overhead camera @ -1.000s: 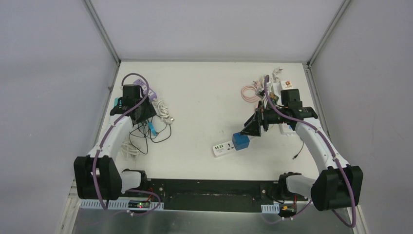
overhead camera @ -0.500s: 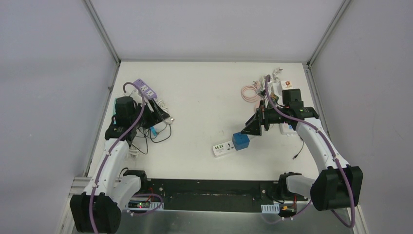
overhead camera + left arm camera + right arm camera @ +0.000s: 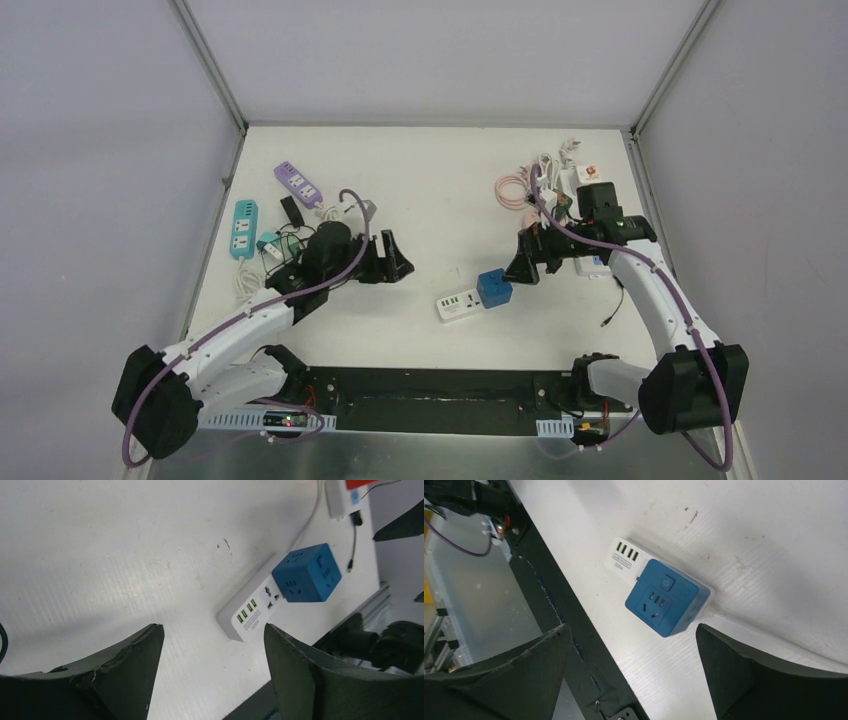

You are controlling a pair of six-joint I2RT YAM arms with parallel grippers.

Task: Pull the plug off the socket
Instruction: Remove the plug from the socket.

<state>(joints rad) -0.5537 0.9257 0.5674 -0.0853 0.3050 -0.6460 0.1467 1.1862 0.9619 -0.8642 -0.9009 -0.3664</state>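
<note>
Sitting plugged into the white power strip (image 3: 455, 304) on the bench (image 3: 430, 190), the blue plug (image 3: 494, 289) was unpulled, nothing gripped. Both sets stood wide: the right jaws just beyond the plug, the left jaws well apart. The left arm (image 3: 250, 320) had swung in from the far-left cables (image 3: 285, 250) toward it.

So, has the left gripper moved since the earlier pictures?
Yes. The left gripper swung rightward, away from the cable pile near the left wall and toward the centre. It is now much nearer the white power strip, which stayed put.
</note>
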